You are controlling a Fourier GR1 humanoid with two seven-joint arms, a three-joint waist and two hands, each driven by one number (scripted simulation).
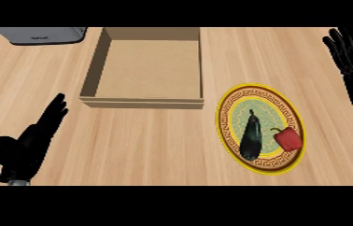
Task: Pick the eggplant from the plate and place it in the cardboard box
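The eggplant (pixel 251 135) is lying on the plate (pixel 231 103), lengthwise and close to upright in the view, its narrow stem end pointing toward the far side and its broad end toward the near rim; it is sitting a little left of the plate's middle, dark and glossy against the pale green centre; no hand is touching it. Just to its right a red pepper (pixel 288 138) is resting on the same plate, close beside the eggplant's lower half, with its green stem curling toward the eggplant; whether the two are touching cannot be told. The plate is showing a yellow rim with a patterned brown band inside it, and it is sitting on the wooden counter (pixel 151 145) to the right of centre. The box (pixel 93 66) is standing up and to the left of the plate, open at the top, its near right corner close to the plate's far left rim but apart from it; nothing is showing inside it. Beyond the box, at the far left, part of a grey appliance (pixel 45 34) is showing. The left hand (pixel 31 143) is lying open at the lower left, fingers straight and pointing away, holding nothing; the right hand (pixel 341 50) is resting open at the far right edge, fingers up, well apart from the plate.
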